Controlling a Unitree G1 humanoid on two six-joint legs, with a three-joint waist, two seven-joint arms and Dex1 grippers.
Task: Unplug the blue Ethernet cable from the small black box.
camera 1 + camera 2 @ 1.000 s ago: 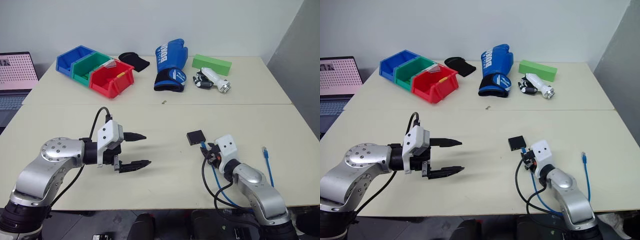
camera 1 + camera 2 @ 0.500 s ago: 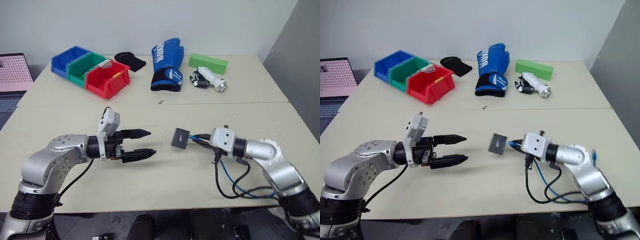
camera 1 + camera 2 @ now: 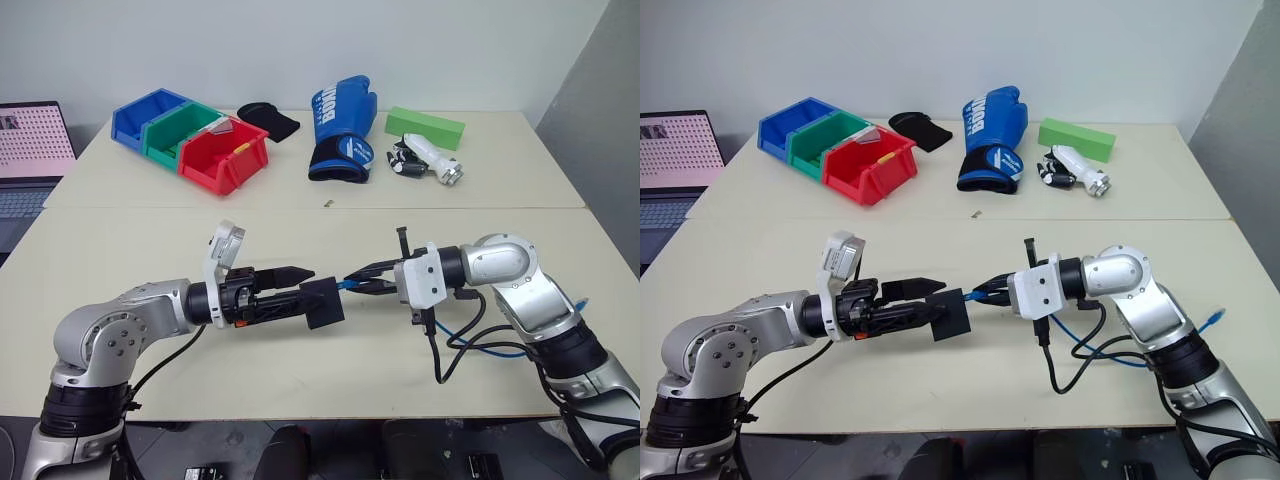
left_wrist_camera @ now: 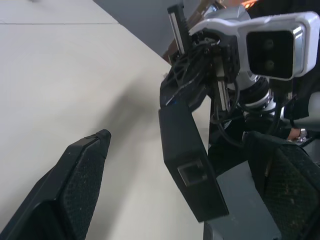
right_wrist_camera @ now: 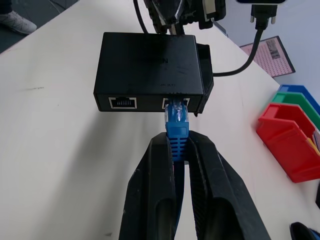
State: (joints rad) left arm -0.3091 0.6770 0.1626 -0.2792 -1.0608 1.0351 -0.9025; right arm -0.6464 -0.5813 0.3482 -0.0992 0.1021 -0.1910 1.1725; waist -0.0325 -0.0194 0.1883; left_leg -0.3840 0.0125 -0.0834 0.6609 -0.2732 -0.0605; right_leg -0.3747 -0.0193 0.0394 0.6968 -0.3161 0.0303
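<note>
While the right claw (image 5: 177, 150) pinches the blue Ethernet cable (image 5: 176, 131) over the beige table (image 3: 300, 230), the left claw (image 3: 290, 290) gapes.

From the head we look forward and down over the table (image 3: 320, 225), both eye views sharing nearly the same scene, offset sideways. Our left wrist view sits close behind the left hand (image 4: 170, 200), facing the small black box (image 4: 187, 160) and the right hand (image 4: 192, 70) beyond. Our right wrist view faces left, very near the box's ports.
</note>
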